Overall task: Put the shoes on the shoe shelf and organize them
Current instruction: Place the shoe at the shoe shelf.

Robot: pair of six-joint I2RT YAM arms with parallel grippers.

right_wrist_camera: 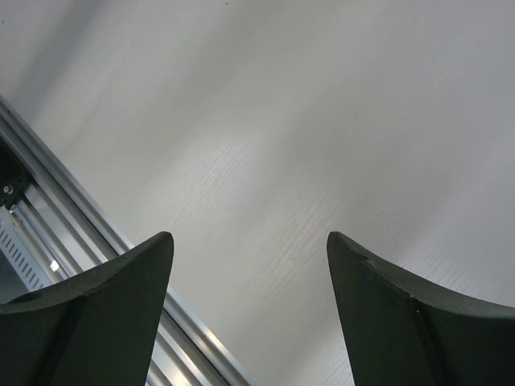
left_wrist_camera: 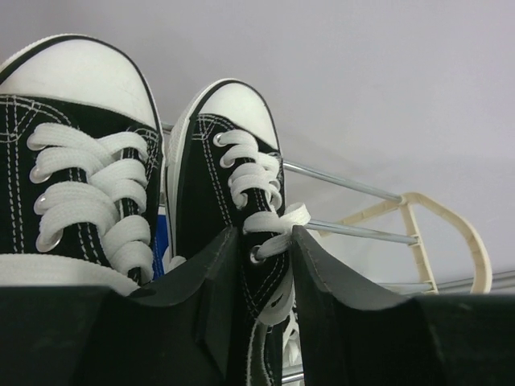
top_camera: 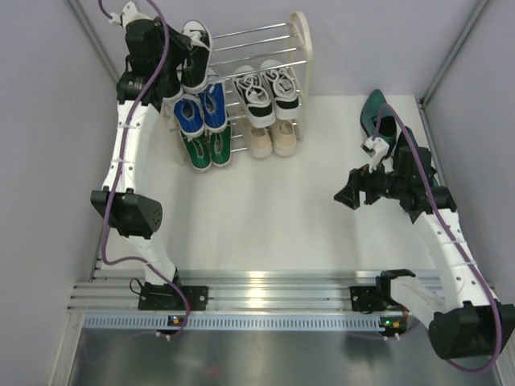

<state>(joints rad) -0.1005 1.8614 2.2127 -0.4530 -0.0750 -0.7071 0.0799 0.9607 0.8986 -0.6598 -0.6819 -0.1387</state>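
The shoe shelf [top_camera: 299, 32] stands at the far side of the counter [top_camera: 282, 209], and five pairs already sit on its chrome rods. On its left half, a black-and-white pair [top_camera: 197, 52] is on the upper tier, the blue pair [top_camera: 201, 111] is a tier lower, and the green pair [top_camera: 206, 149] is on the lowest, nearest tier. On the right half, a second black-and-white pair [top_camera: 265, 92] sits above the beige pair [top_camera: 273, 137].

The left gripper [top_camera: 179, 68] reaches in at the upper left tier. In the left wrist view its fingers [left_wrist_camera: 201, 322] straddle the laced upper of the right-hand sneaker [left_wrist_camera: 225, 161] of that pair, one on each side and very close to it. I cannot tell whether they are clamped on the shoe or just clear of it. The other sneaker [left_wrist_camera: 72, 161] lies just beside it, toe pointing the same way, with the shelf's cream side panel [left_wrist_camera: 451, 217] beyond.

The dark green dress shoes [top_camera: 375, 108] lie on the counter at the far right, well apart from the shelf and partly hidden by the right arm. The right gripper [top_camera: 344, 193] hangs over bare counter [right_wrist_camera: 282, 121] with its fingers [right_wrist_camera: 386, 305] wide apart and nothing between them, and the aluminium rail [right_wrist_camera: 72, 209] shows at the edge of its view
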